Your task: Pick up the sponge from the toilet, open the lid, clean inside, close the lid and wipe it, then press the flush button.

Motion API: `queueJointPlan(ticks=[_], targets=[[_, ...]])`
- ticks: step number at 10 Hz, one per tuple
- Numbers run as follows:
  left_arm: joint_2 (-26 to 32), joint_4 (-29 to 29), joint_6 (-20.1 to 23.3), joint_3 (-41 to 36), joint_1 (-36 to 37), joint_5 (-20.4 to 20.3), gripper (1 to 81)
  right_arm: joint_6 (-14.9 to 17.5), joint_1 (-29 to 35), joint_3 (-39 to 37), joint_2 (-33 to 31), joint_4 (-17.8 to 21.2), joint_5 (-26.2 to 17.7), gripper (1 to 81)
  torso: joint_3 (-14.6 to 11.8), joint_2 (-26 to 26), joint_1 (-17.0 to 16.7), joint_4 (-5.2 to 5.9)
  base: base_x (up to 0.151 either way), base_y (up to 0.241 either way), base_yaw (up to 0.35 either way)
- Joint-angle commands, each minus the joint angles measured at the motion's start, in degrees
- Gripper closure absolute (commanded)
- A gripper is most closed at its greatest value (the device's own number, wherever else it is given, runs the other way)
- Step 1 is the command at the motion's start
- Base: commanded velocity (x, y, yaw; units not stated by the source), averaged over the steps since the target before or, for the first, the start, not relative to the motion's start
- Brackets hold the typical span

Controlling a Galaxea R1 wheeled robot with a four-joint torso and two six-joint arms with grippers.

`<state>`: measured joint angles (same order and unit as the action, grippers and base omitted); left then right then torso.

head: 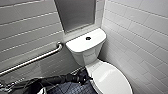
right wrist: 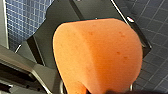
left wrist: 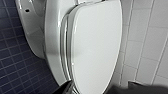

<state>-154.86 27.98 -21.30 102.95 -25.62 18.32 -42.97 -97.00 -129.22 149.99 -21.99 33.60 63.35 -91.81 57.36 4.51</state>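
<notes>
The right pincer (right wrist: 96,89) clasped the orange sponge (right wrist: 97,55), which loomed large before its wrist camera. In the lower middle of the head view, the left pincer (head: 83,77) gaped beside the closed lid (head: 111,78) of the toilet (head: 86,57).

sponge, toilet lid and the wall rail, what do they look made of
The sponge: soft orange foam, matte, dotted with small pores. The lid: probably plastic, smooth glossy white, with soft reflections. The rail: looks like polished metal, perhaps steel, a bright highlight running along the tube.
</notes>
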Motion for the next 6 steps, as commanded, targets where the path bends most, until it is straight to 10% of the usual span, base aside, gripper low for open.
queueJointPlan(ticks=[1,4,6], targets=[[3.41,-3.10,0.20,-4.33,3.54,3.65,1.0,0.34,-2.63,-0.06,0.16,2.74,-3.01,81.1,0.00,0.00,0.00,0.00,0.000,0.000,0.000],[11.41,-8.29,0.73,-11.10,-4.03,4.35,1.0,22.23,-3.16,4.86,1.48,23.22,-3.27,81.1,0.00,0.00,0.00,0.00,0.000,0.000,0.000],[18.88,-13.74,2.93,-19.27,-11.06,4.62,1.0,31.46,-3.16,11.02,-1.42,28.76,-6.09,81.1,0.00,0.00,0.00,0.00,0.000,0.000,0.000]])
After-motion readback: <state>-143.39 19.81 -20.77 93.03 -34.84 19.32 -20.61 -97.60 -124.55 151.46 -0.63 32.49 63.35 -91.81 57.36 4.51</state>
